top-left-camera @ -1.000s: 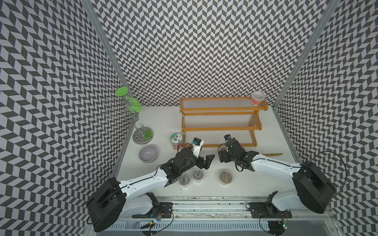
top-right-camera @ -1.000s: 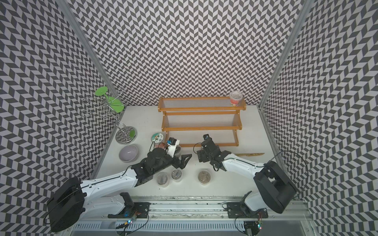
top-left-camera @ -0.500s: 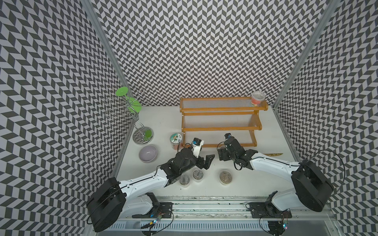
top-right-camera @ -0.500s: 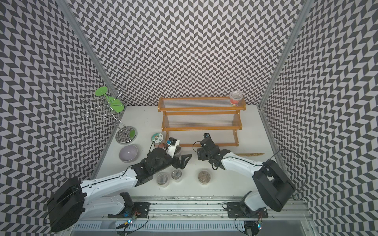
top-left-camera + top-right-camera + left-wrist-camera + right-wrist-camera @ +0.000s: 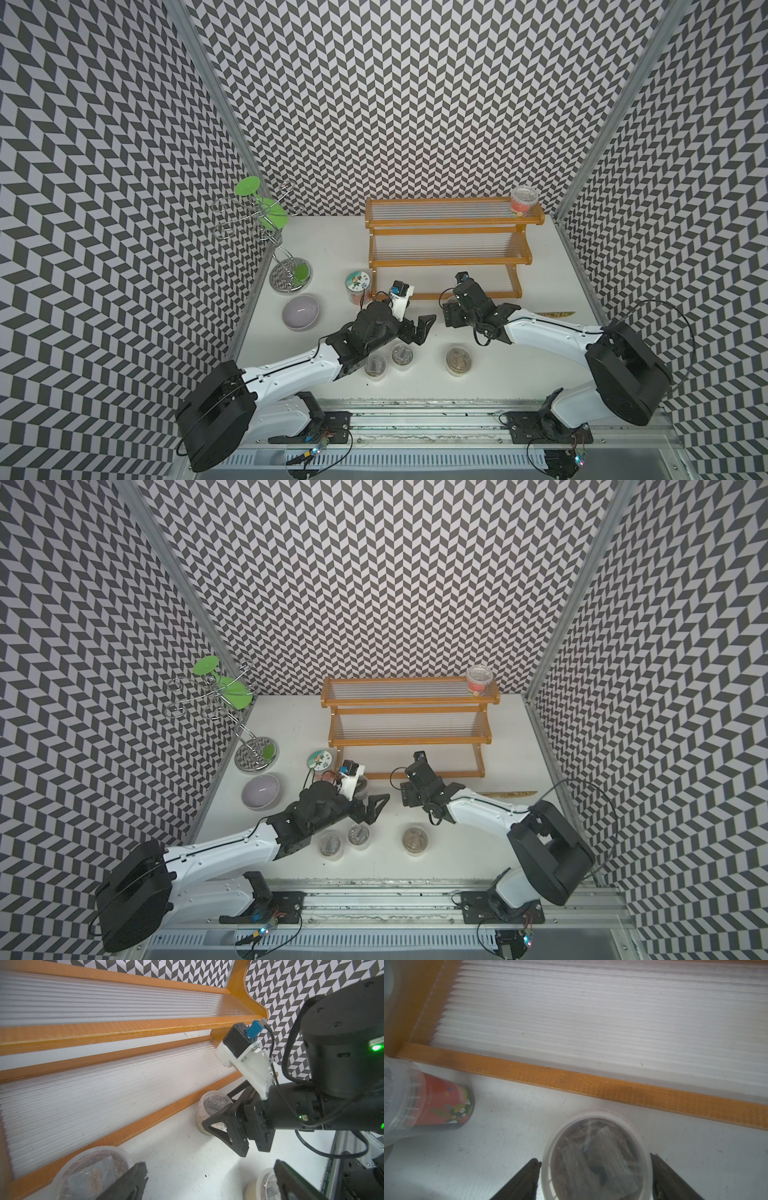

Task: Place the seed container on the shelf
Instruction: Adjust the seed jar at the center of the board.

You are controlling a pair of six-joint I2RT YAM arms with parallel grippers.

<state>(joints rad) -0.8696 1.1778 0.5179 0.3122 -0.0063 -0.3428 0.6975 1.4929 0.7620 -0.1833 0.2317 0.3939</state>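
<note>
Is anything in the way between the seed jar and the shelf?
Nothing visible. The jar sits between the fingers of the right end effector, just in front of the shelf's bottom tier. Only the shelf's own front rail lies between; the red cup stands aside.

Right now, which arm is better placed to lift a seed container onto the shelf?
Right. The right gripper straddles the seed container beside the shelf; the left gripper is open over bare table.
</note>
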